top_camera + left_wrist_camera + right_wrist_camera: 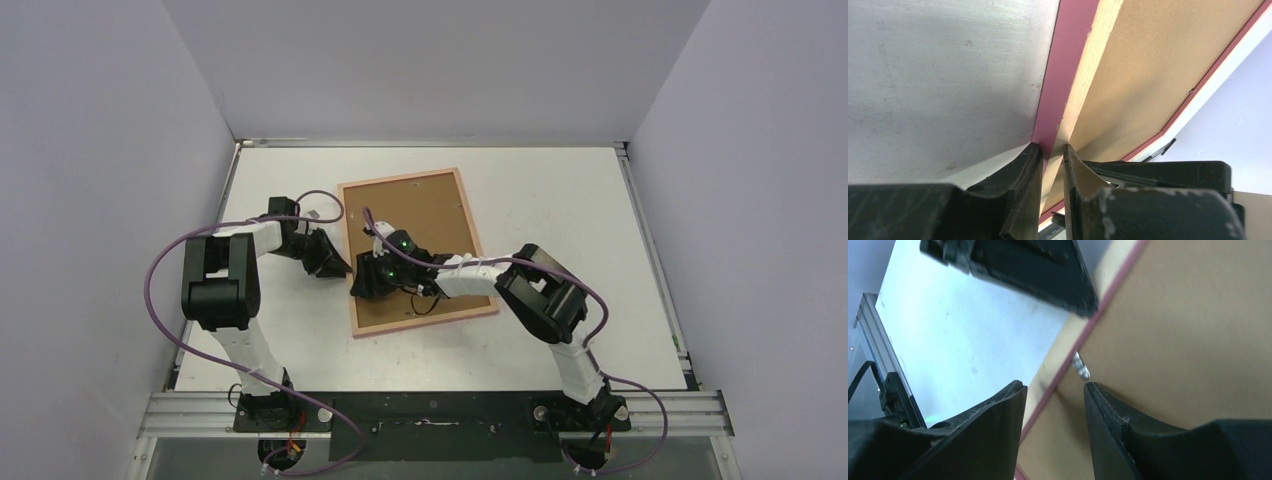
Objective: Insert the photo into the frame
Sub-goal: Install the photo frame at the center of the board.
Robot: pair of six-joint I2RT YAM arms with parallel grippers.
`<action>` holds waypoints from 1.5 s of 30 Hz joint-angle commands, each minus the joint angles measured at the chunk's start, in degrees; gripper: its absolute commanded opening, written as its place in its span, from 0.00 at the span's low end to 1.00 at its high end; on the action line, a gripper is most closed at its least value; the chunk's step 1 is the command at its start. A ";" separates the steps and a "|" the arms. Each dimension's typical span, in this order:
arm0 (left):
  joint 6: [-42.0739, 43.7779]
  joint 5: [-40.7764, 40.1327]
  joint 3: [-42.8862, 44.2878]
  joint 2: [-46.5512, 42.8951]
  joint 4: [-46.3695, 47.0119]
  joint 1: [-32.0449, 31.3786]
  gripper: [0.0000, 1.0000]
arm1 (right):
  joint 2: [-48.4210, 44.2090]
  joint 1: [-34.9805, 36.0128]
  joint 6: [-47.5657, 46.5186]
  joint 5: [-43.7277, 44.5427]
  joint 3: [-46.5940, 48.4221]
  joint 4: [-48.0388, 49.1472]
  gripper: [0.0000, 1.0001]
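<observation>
Pale enclosure walls [430, 60] surround a white desk [560, 200]. The frame [400, 178] lies on it back side up, with the brown backing board [430, 215] seated inside its tan wood rails.

Progress: the photo is not visible in any view. It may sit under the backing board, but the pictures cannot confirm this. With the board already in place, the task appears to be at a late stage, probably at securing the back. Insertion of the photo cannot be verified.

Left jaws: clenched on the frame's left rail. In the left wrist view the wood edge passes between the two fingertips [1028, 165]. The pink face lies on the left jaw's side and the backing board on the right jaw's side. Whether this edge is raised off the desk cannot be determined.

Right jaws: released, with a clear gap between them, positioned above the same left rail, just beside the left jaws. In the right wrist view a small metal retaining tab [1080, 365] lies just ahead of the gap, close to the right fingertip, touching neither. The rail runs diagonally under the gap, and the backing board lies beneath the right jaw.

Probable next action: turn or press this tab.
</observation>
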 commanded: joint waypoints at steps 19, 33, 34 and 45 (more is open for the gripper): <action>-8.89 -4.91 -15.81 -11.62 11.57 -9.71 0.00 | -16.73 -4.92 12.87 20.46 -5.61 -5.40 0.46; -10.70 -7.69 -13.62 -20.43 12.67 -8.12 0.51 | -1.63 -8.12 19.16 12.46 7.02 -3.51 0.45; -10.83 -6.82 -12.93 -19.32 13.31 -7.32 0.51 | -0.46 -8.16 19.41 11.79 8.30 -3.13 0.44; -9.07 -3.95 -4.64 -6.20 15.59 -2.64 0.40 | 9.21 -9.68 20.47 11.25 16.87 -2.26 0.38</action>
